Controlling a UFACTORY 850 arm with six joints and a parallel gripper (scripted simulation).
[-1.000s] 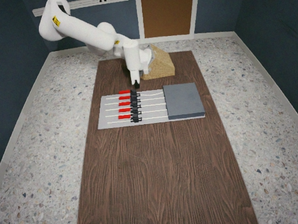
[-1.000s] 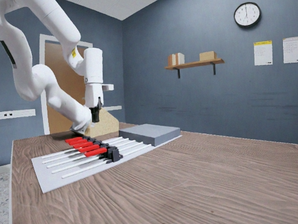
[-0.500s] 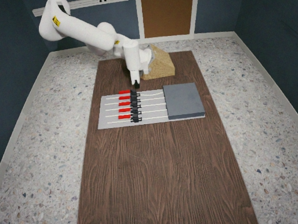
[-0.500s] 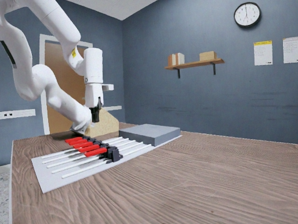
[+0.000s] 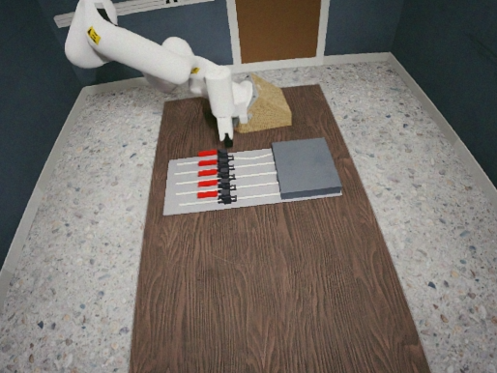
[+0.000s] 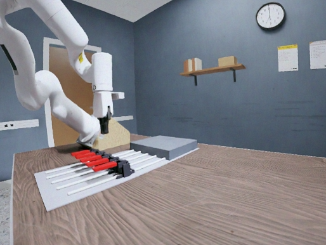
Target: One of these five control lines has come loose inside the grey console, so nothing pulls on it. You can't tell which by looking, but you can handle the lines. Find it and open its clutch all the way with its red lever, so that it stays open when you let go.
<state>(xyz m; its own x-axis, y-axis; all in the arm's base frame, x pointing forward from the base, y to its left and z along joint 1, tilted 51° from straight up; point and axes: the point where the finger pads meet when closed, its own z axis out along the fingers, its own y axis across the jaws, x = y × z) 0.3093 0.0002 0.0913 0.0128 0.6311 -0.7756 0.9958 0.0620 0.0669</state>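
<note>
Flat grey base plate (image 5: 174, 205) lies across brown wooden table (image 5: 271, 290), nearer far edge; five white lines w/ red levers (image 5: 208, 174) on it, boxy grey console (image 5: 306, 166) at its right end.

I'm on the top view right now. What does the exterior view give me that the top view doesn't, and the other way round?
Only the exterior view shows height: the shut, empty tool hangs well above the red levers, touching nothing. It also shows the wall clock and shelf.

Only the top view shows the full layout: five white lines running side by side into the grey console, the line nearest the arm bending slightly before the console, and most of the table on the speckled floor.

Both show the grey base plate, the five levers lying flat, the black clutches and the tan block.
</note>
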